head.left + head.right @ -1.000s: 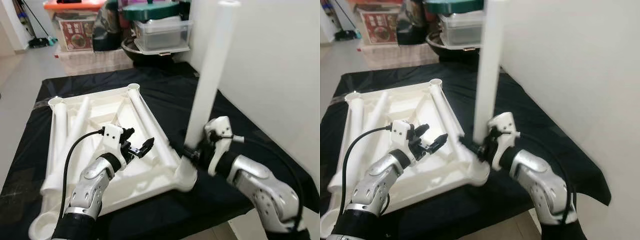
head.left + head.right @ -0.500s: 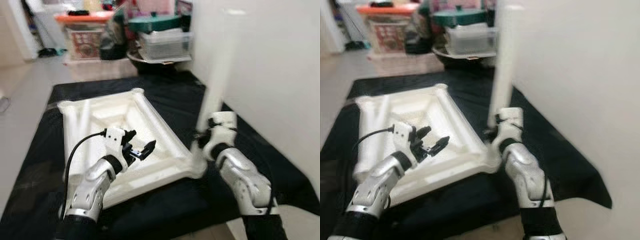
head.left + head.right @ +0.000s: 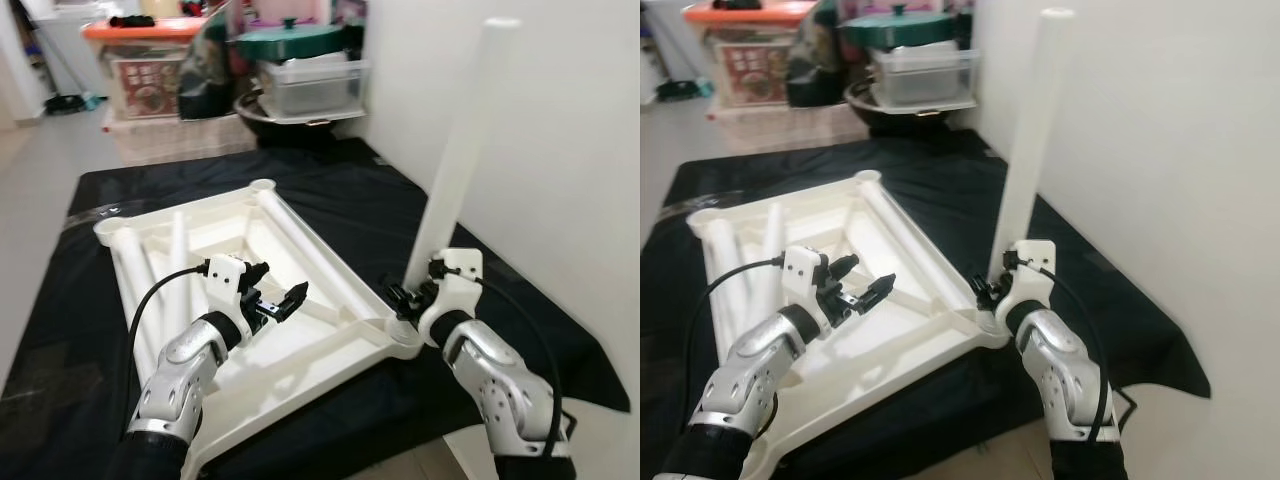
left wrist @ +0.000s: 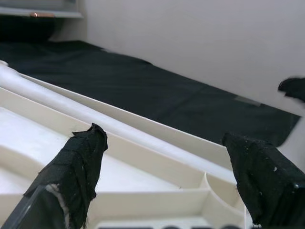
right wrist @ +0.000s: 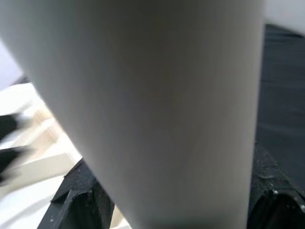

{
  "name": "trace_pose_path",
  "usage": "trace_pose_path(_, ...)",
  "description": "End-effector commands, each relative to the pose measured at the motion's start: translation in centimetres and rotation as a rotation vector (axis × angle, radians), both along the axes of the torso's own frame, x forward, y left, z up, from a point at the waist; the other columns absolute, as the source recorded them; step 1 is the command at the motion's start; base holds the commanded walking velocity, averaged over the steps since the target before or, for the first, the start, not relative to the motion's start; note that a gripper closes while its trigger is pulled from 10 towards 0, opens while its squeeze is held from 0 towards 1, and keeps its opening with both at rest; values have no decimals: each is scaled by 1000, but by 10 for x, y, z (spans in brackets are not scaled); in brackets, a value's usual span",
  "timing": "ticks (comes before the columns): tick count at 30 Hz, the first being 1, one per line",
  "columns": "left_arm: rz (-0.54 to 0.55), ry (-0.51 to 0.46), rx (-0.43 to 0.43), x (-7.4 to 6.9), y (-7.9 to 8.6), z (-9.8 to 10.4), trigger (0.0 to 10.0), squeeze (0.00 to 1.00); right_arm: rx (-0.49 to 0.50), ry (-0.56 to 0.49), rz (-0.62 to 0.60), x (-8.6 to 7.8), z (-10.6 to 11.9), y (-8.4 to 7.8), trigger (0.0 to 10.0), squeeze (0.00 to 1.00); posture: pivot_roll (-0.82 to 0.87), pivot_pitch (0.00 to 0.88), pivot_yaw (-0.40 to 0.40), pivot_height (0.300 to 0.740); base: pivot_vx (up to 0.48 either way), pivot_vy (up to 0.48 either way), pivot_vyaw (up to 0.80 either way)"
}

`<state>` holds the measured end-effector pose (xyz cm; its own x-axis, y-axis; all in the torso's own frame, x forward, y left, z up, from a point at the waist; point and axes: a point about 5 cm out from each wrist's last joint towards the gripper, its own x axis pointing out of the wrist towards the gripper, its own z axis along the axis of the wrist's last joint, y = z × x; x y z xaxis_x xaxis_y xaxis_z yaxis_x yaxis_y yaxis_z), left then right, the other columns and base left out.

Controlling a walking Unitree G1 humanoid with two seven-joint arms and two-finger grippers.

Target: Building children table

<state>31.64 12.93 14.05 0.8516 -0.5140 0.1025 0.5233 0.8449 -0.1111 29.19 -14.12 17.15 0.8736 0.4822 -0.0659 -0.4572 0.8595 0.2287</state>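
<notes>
While the white tabletop [image 3: 300, 330] lies upside down on the black-covered worktop [image 3: 350, 215], ribs up, one white leg [image 3: 455, 160] stands near upright at its near right corner socket [image 3: 400, 335]; leg leans a little off vertical, so prob. started in the socket but can't tell if fully seated; right gripper [image 3: 408, 298] at leg's base, jaws pinching the leg low down, just above the socket; right wrist view has the leg [image 5: 157, 105] close up between the black fingers [image 5: 81, 200]; left gripper [image 3: 280, 300] hovers over the middle of the underside, jaws spread, holding nothing; left wrist view shows both fingertips [image 4: 78, 162] apart above a rib, no contact seen

Progress, as judged: early; 1 of 4 legs at its corner; other corner sockets look unfilled, far left [image 3: 113, 225] and far right [image 3: 262, 186] open rings; near left corner at frame edge, can't tell; loose white legs [image 3: 178, 245] lie inside the frame along the left side, exact count unclear, at least 2

Left to do, est.: press standing leg home and square it up; fetch each loose leg, fit to remaining 3 corners; then flip table onto its legs; storage boxes [image 3: 150, 60] and lidded containers [image 3: 300, 70] on floor beyond the worktop, not involved
</notes>
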Motion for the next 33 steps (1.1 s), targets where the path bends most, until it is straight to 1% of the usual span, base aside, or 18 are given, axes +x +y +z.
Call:
trace_pose_path(1, -2, 13, 1, 0, -1, -3, 10000, 0, 75, -73, 347, -23, 16, 37, 10000, 0, -114, 0, -31, 740, 0, 0, 0)
trace_pose_path(4, -2, 13, -1, 1, -1, -3, 10000, 0, 54, -84, 466, -35, 16, 42, 10000, 0, -112, 0, -33, 740, 0, 0, 0)
trace_pose_path(5, -2, 14, -3, 1, -2, -3, 10000, 0, 4, -81, 529, -42, 10, 43, 7569, 0, -112, 0, -33, 740, 0, 0, 0)
trace_pose_path(6, -2, 14, -3, 1, -2, -3, 10000, 0, 4, -81, 529, -42, 10, 43, 7569, 0, -112, 0, -33, 740, 0, 0, 0)
trace_pose_path(7, -2, 14, -6, 1, -2, -3, 10000, 0, -15, -73, 539, -43, 6, 43, 4588, 0, -110, 0, -35, 740, 0, 0, 0)
trace_pose_path(8, -2, 14, -6, 1, -2, -3, 10000, 0, -15, -73, 539, -43, 6, 43, 4588, 0, -110, 0, -35, 740, 0, 0, 0)
trace_pose_path(9, -2, 14, -11, 1, -2, -2, 10000, 0, -29, -57, 544, -42, -1, 42, 784, 0, -107, 0, -38, 740, 0, 0, 0)
trace_pose_path(12, -2, 14, -12, 1, -3, -2, 10000, 0, -33, -49, 544, -42, -3, 41, 784, 0, -107, 0, -38, 740, 0, 0, 0)
trace_pose_path(13, -1, 13, -13, 1, -2, -2, 10000, 0, -71, 7, 364, -23, -11, 31, 0, 0, -107, 0, -37, 740, 0, 0, 0)
trace_pose_path(14, -1, 13, -13, 1, -2, -2, 10000, 0, -71, 7, 364, -23, -11, 31, 0, 0, -107, 0, -37, 740, 0, 0, 0)
trace_pose_path(17, -1, 11, -13, 0, -2, -1, 10000, 0, -145, 182, -188, 15, -33, -10, 0, 0, -107, 0, -37, 740, 0, 0, 0)
trace_pose_path(18, -1, 11, -13, 0, -2, -1, 10000, 0, -145, 182, -188, 15, -33, -10, 0, 0, -107, 0, -37, 740, 0, 0, 0)
trace_pose_path(20, 0, 11, -12, 0, -2, -1, 10000, 0, -149, 253, -488, 18, -41, -38, 0, 0, -102, 0, -36, 740, 0, 0, 0)
trace_pose_path(24, 2, 10, -8, 0, -1, -1, 10000, 0, -146, 238, -541, 15, -41, -37, 0, 0, -102, 0, -36, 740, 0, 0, 0)
trace_pose_path(25, 1, 10, -8, 0, -1, -1, 10000, 0, -148, 217, -495, 14, -39, -29, 10000, 0, -108, 0, -30, 740, 0, 0, 0)
trace_pose_path(30, 0, 10, -6, 0, -1, 0, 10000, 0, -109, 155, -361, 13, -30, -4, 10000, 0, -111, 0, -26, 740, 0, 0, 0)
trace_pose_path(31, 0, 10, -6, 0, 0, 0, 10000, 0, -42, 92, -299, 12, -18, 1, 10000, 1000, -110, 0, -27, 740, 0, 0, 0)
trace_pose_path(33, 0, 11, -6, 1, 0, 0, 10000, 0, -26, 71, -284, 11, -14, 1, 10000, 1000, -110, 0, -27, 740, 0, 0, 0)
